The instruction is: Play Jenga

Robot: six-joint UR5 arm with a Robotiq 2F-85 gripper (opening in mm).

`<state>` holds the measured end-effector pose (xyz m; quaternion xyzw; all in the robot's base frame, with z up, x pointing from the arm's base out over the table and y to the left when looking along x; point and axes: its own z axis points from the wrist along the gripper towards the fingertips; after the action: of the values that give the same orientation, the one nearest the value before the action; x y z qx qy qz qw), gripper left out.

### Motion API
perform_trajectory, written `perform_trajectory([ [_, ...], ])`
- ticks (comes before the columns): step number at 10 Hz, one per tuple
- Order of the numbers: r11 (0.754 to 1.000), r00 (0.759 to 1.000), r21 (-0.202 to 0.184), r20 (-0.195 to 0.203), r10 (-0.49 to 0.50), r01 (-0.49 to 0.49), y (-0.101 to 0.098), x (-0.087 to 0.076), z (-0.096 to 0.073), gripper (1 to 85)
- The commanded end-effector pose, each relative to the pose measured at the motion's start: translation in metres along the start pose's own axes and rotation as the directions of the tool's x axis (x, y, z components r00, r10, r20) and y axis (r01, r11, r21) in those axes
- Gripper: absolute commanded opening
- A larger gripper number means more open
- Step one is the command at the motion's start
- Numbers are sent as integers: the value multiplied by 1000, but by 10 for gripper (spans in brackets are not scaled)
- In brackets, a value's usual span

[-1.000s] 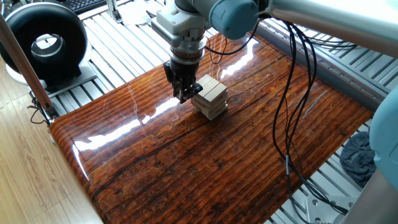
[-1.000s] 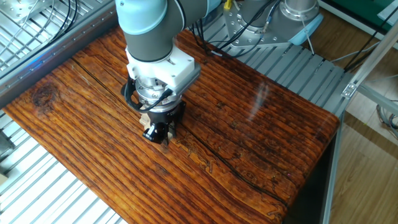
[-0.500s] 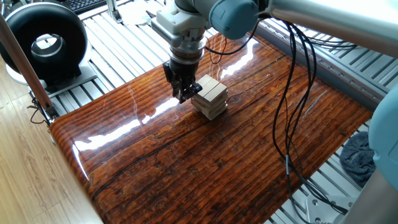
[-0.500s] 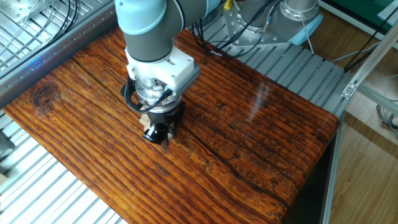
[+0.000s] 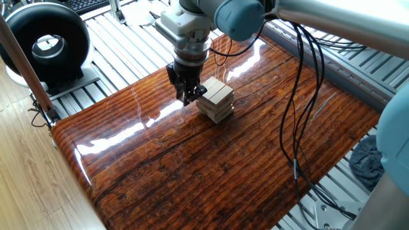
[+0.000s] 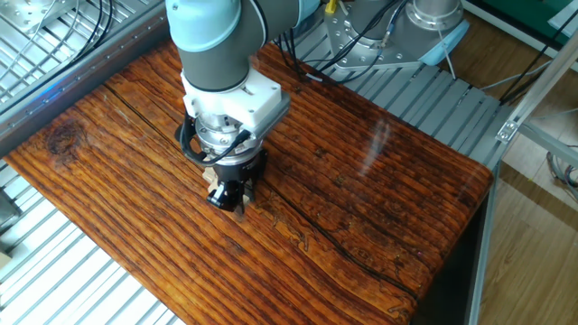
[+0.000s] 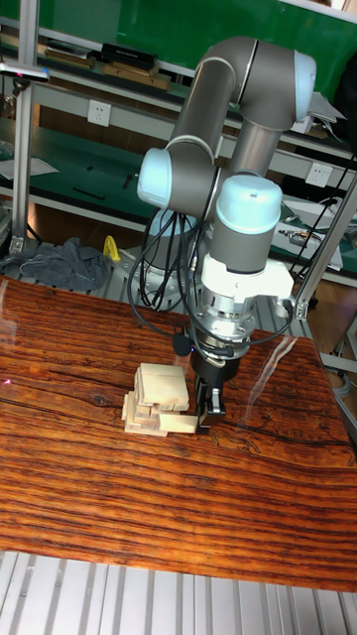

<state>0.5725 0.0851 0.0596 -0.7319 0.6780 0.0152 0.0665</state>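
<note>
The table point(image 5: 211, 166) is broad, with bare wood running well out toward 6 o'clock and its edges far from the play. The Jenga tower point(image 5: 216, 100) stands toward the table's 12 o'clock end in one fixed view, its layers already skewed, one low block jutting out in the tall fixed view. The hand point(image 5: 186, 96) hangs at the tower's 9 o'clock side, fingers narrow and close against the blocks; whether they pinch one I cannot tell. Any sideways drag risks toppling the loose stack.
</note>
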Motion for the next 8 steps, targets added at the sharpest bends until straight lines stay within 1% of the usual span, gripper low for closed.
perform_trajectory([
  [1, 1000, 1000, 9, 13, -5, 5, -5, -1, 1, 13],
  [5, 1000, 1000, 7, 12, 1, -1, -10, 3, 4, 13],
  [8, 1000, 1000, 1, 21, -11, 11, -18, 4, 2, 13],
])
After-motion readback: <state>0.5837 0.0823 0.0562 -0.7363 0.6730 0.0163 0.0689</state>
